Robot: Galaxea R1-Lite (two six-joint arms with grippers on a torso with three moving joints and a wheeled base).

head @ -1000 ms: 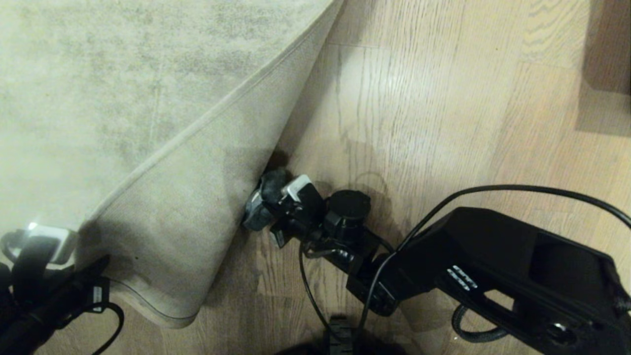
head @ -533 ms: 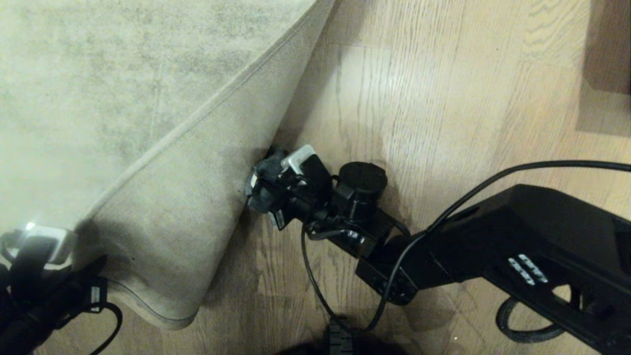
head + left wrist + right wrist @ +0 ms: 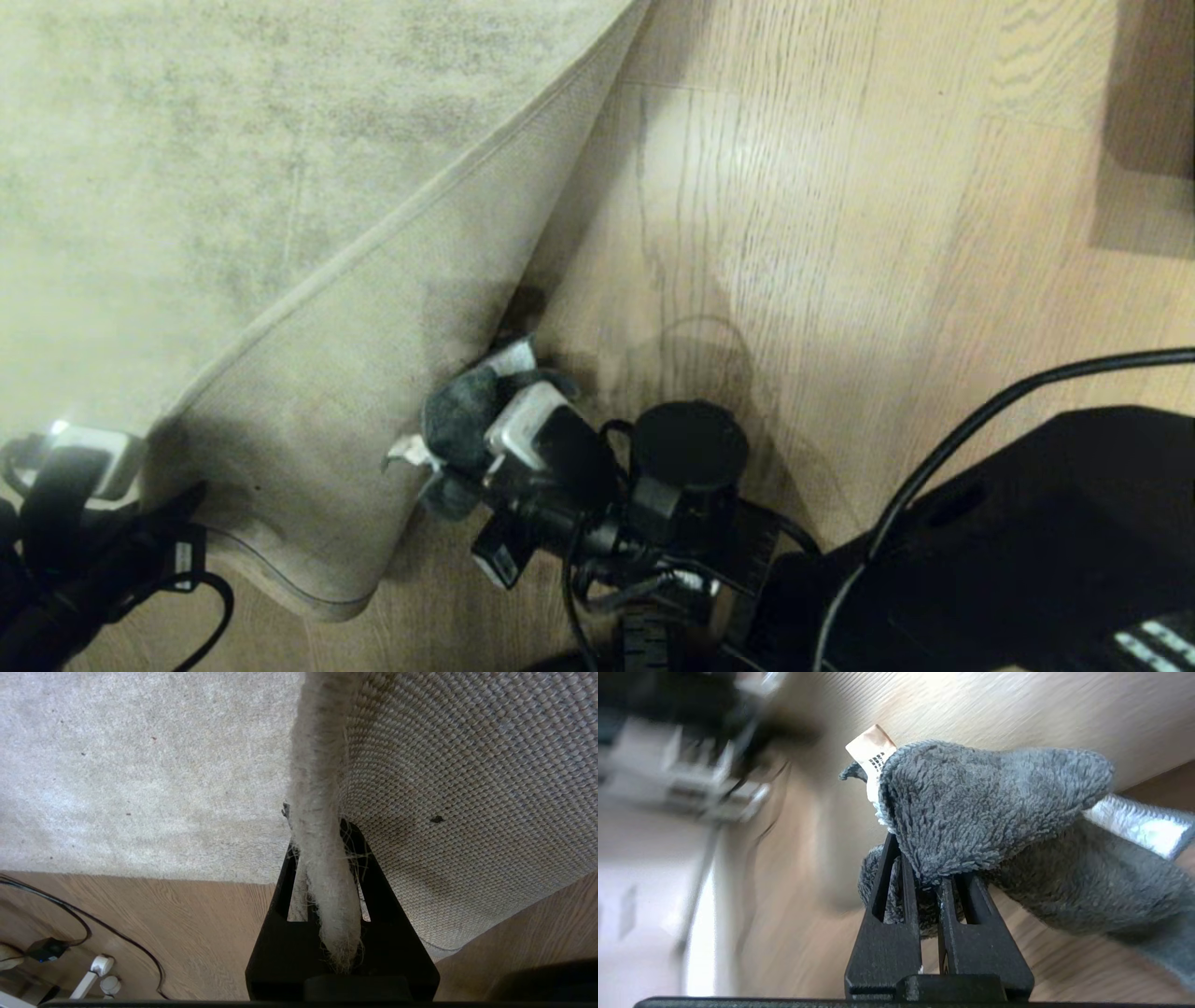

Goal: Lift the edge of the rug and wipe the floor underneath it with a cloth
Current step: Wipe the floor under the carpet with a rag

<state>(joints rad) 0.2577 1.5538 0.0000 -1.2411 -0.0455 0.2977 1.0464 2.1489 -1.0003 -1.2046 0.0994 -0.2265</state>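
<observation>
Left gripper [image 3: 327,868]: fingers [image 3: 373,891] closed on the rug edge [image 3: 322,858], one on either side of the fringed hem. In the head view this gripper [image 3: 79,457] sits at the lower left of the scene, holding the corner of the rug [image 3: 187,168] raised and folded back, so that the plain woven backing [image 3: 336,439] faces up. The hem runs as a straight diagonal line from the gripper toward the upper middle of the view.

Right gripper [image 3: 929,877]: fingers [image 3: 896,882] clamped together on the cloth [image 3: 985,812], a dark grey fleecy rag with a small label [image 3: 873,751] at one fold. The cloth bunches above and to the side of the fingertips. In the head view the right gripper [image 3: 485,429] and cloth [image 3: 457,415] are raised well above the floor, the cloth overlapping the free border of the lifted flap from above, out of the shadowed gap beneath it.

The floor [image 3: 840,205], light wooden planks with dark grain, extends open to the right of the flap and ahead of it. A dark piece of furniture [image 3: 1153,93] occupies the far right corner. Black cables [image 3: 980,411] trail along the right arm, near the bottom of the view.
</observation>
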